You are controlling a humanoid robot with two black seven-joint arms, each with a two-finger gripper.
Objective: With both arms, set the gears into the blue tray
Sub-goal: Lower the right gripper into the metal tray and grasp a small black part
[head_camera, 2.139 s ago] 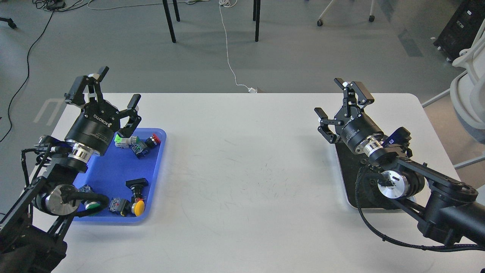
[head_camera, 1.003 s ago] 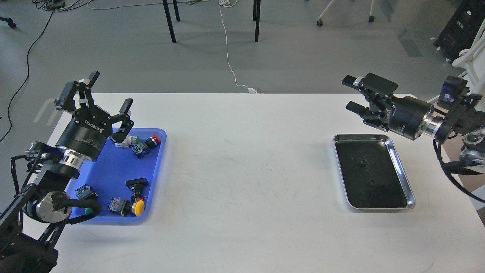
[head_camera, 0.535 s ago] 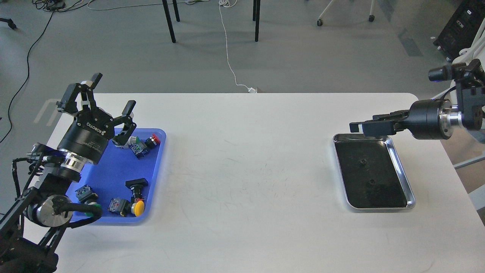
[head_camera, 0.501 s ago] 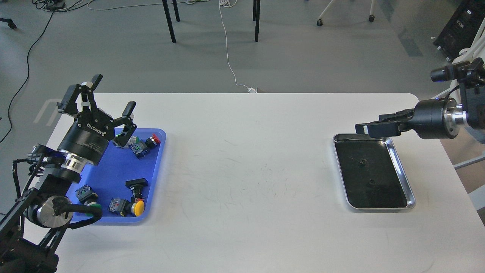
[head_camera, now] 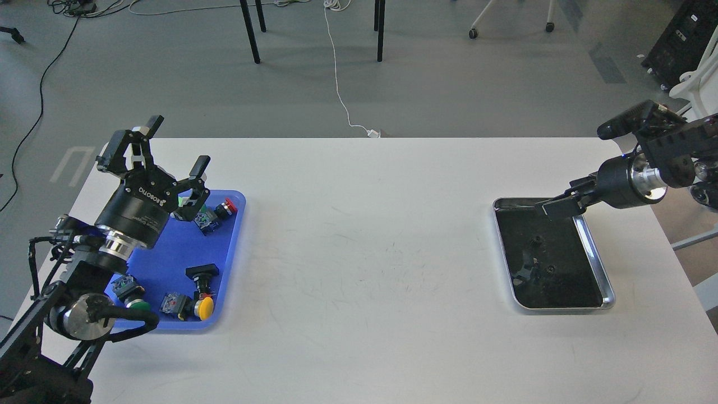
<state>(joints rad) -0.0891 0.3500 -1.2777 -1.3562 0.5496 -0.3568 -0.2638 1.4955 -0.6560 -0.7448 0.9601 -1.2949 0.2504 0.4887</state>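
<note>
Two small black toothed gears [head_camera: 537, 241] lie in the shiny metal tray [head_camera: 595, 264], far from the glossy blue tray [head_camera: 230, 247], whose left gripper [head_camera: 168, 151] is spread empty; the right gripper [head_camera: 552, 206] is unreadable edge-on.

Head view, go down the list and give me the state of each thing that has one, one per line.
Left gripper: open, holding nothing, above the far end of the blue tray.
Right gripper: seen edge-on, open or shut unclear, over the far end of the metal tray.
Rectangular blue plastic tray: holds coloured push-button switches.
Shiny metal tray with black inside: two small black gears lie in it.
</note>
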